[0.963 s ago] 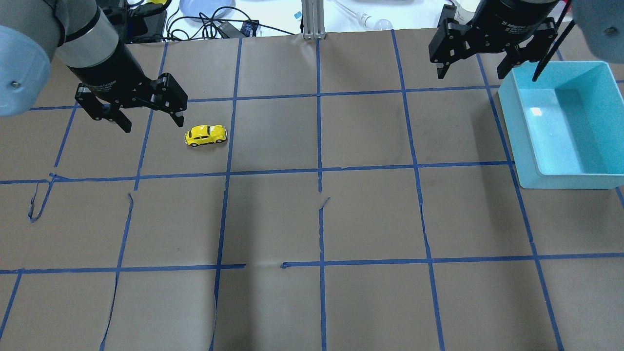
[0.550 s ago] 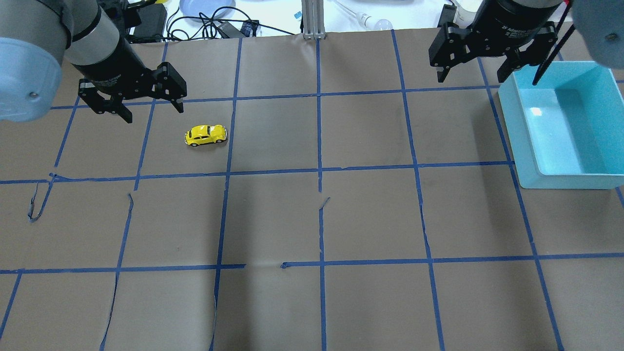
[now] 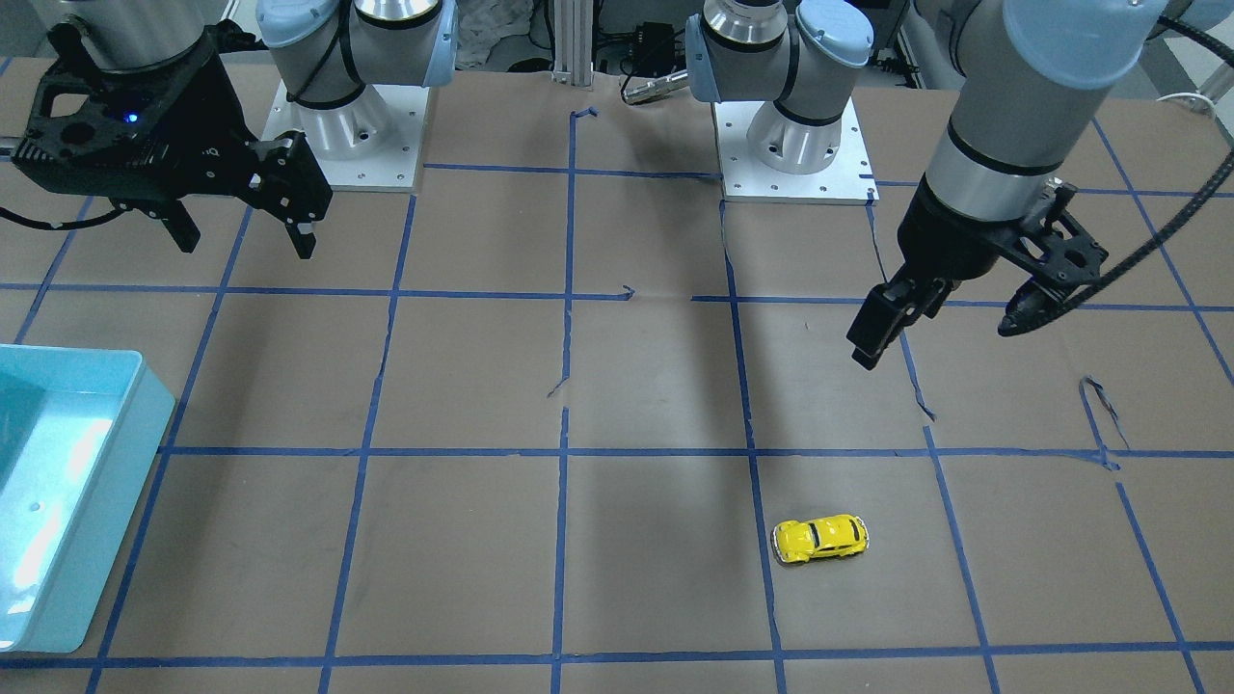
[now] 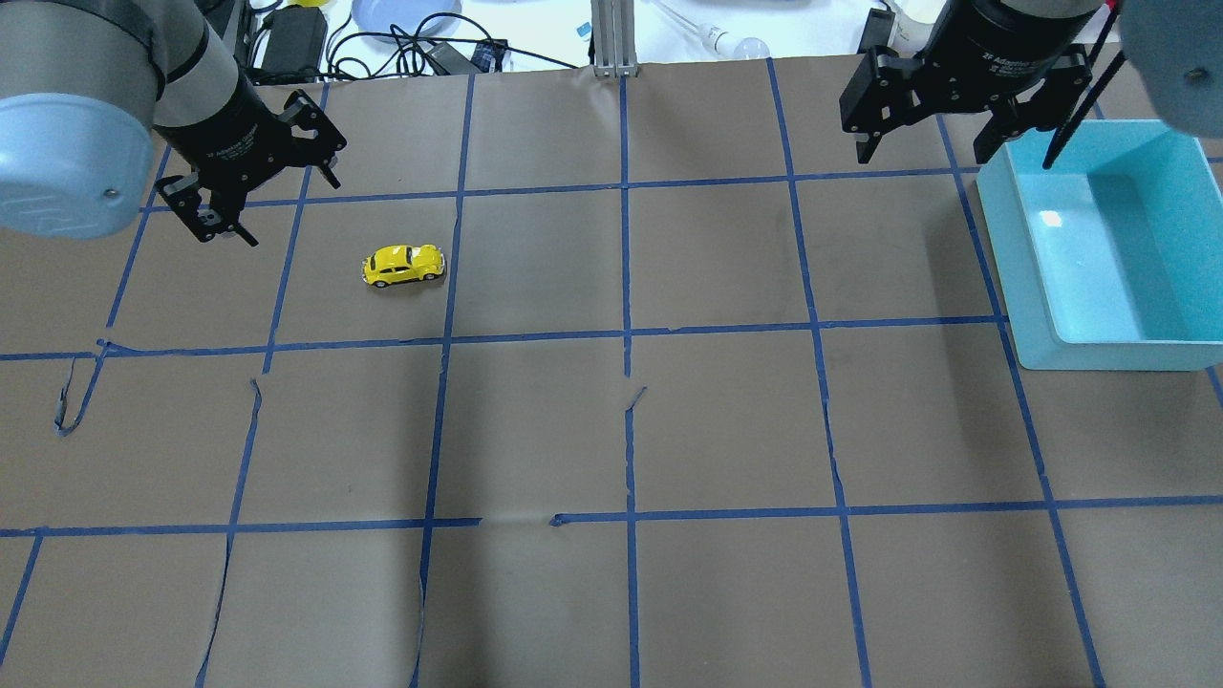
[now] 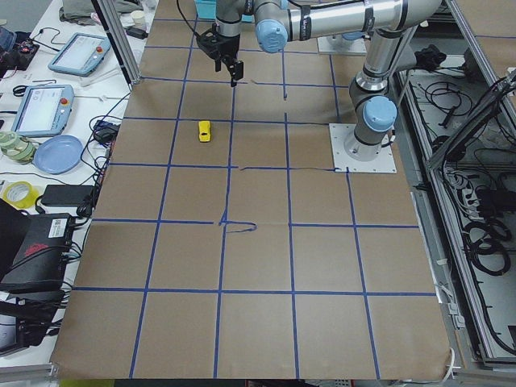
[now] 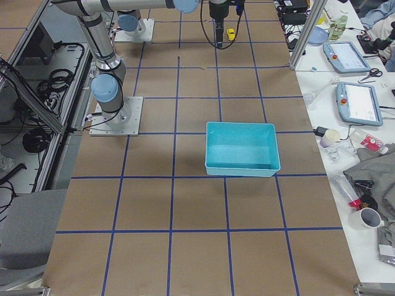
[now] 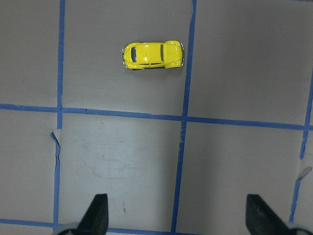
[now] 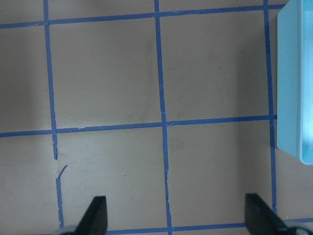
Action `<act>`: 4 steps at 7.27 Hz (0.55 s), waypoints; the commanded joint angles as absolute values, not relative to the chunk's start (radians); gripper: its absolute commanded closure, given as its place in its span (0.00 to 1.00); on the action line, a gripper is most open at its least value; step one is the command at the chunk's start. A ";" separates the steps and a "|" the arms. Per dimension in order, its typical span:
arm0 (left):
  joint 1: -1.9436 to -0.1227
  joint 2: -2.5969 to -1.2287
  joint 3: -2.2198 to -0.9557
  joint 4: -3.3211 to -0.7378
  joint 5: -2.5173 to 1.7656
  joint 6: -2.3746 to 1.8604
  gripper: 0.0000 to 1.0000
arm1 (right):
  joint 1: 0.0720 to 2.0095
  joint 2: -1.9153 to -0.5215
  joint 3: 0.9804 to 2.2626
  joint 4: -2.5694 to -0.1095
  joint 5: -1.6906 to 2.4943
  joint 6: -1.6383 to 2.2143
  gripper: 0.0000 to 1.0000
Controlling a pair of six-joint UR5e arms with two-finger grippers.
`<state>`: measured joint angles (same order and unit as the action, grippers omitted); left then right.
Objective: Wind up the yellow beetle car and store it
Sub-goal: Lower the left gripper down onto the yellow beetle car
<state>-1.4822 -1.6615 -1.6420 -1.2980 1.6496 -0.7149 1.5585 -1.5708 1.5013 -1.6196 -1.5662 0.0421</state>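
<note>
One tiny toy, the yellow beetle car (image 4: 403, 265): bright yellow, rounded beetle body, dark windows, small dark wheels, pale shiny trim at both ends. It stands upright on its wheels on the table (image 4: 535, 430), inside one square of the blue tape grid (image 4: 626, 334). It's on the robot's left half, toward the side away from the robot's base, long axis across the table. Its inner end sits just beside a tape line. Front end: can't tell.
</note>
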 commanded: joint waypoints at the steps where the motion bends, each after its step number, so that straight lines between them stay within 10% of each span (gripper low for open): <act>1: -1.482 -1.738 -1.670 -1.261 1.667 -0.996 0.00 | 1.559 -1.571 1.502 -1.620 -1.566 0.041 0.00; 4: -1.477 -1.876 -1.657 -1.117 1.606 -1.176 0.00 | 1.557 -1.572 1.505 -1.620 -1.566 0.043 0.00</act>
<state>-1.4795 -1.8201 -1.6617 -1.1700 1.6310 -1.1123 1.5577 -1.5718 1.5040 -1.6198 -1.5662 0.0421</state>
